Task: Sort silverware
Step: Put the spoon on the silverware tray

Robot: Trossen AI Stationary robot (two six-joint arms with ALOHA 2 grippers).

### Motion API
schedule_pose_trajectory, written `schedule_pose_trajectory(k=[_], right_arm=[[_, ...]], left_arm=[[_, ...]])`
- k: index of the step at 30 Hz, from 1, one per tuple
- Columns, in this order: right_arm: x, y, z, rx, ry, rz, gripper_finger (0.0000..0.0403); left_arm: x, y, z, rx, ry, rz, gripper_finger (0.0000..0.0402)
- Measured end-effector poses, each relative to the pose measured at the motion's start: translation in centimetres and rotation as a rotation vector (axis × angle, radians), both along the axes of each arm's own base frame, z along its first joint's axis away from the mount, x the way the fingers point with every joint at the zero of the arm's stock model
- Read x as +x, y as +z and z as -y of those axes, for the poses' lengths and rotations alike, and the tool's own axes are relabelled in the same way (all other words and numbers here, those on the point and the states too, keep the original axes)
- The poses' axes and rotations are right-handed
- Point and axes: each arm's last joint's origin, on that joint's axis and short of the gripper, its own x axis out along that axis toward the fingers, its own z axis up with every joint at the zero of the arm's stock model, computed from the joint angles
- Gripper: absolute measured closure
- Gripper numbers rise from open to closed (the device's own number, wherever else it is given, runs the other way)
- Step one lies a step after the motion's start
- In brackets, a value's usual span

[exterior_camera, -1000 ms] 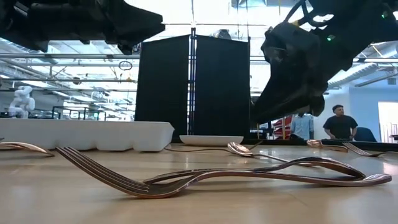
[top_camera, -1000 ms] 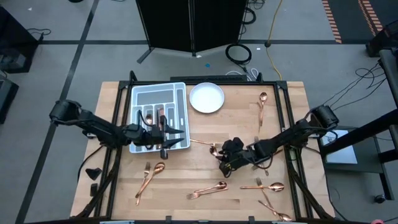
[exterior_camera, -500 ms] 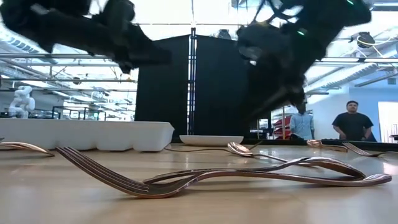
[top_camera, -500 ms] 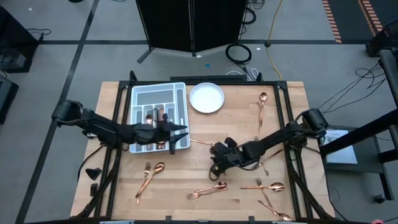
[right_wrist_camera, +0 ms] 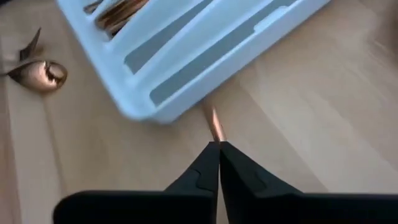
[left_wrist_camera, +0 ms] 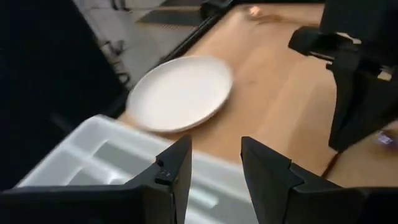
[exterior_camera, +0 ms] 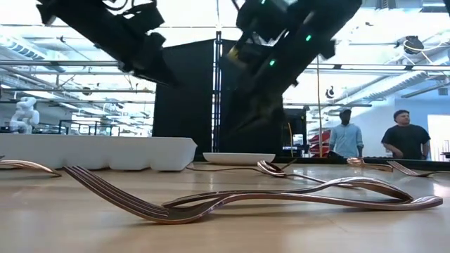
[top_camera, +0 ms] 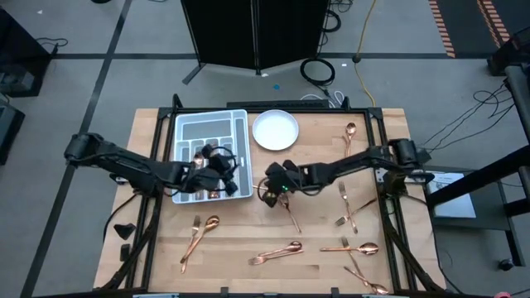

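While a few copper pieces (top_camera: 201, 154) already lie in the slots of the pale tray (top_camera: 184, 124) at the worktop's left rear, most of the silverware is loose on the wood, so I judge the sorting well short of halfway. The left tool (top_camera: 228, 162) hangs over the tray's right end with its fingers (left_wrist_camera: 176, 171) apart and nothing between them. On the near left, a fork and spoon (top_camera: 199, 234) lie side by side. Right of the tray stands a round white plate (top_camera: 275, 130), smooth and bare. The right tool (top_camera: 267, 189) sits just off the tray's near right corner, its fingers (right_wrist_camera: 210, 163) pressed together on nothing, above a slim copper handle (right_wrist_camera: 215, 125) that runs toward the tray wall; from the wrist view it lies on the table, though which kind of piece it is I cannot tell. Farther right, more pieces are scattered: a crossed pair (top_camera: 278, 251) near the front, a spoon (top_camera: 349, 136) at the right rear, a fork (top_camera: 346, 213) mid-right, and several (top_camera: 358, 248) at the front right corner. The cutlery is thin, polished and mirror-bright, with curved necks; the tray is matte moulded plastic with long straight slots; the worktop (top_camera: 315, 265) is pale planked wood.
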Motion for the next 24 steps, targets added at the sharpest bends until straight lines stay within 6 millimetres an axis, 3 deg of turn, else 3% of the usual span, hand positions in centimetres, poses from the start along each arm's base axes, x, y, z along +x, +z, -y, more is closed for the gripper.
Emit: schedule_pose_trajectory(k=[6, 11, 16, 24], right_arm=[[1.0, -2.3, 1.2, 0.015, -0.021, 0.008, 0.0402], [2.9, -3.1, 1.3, 0.011, 0.002, 0.007, 0.0403], [5.3, -3.2, 1.2, -0.004, 0.030, -0.024, 0.0403], [7.1, -2.7, 0.9, 0.033, 0.088, 0.002, 0.0403]], left_arm=[[-2.3, 0.5, 0.2, -0.043, 0.037, -0.053, 0.0267], [-2.5, 0.9, 0.2, -0.031, 0.053, -0.029, 0.0267], [-2.7, 0.8, 0.2, -0.017, 0.066, -0.045, 0.0267], [-2.9, 0.5, 0.1, -0.007, 0.069, -0.082, 0.0267]])
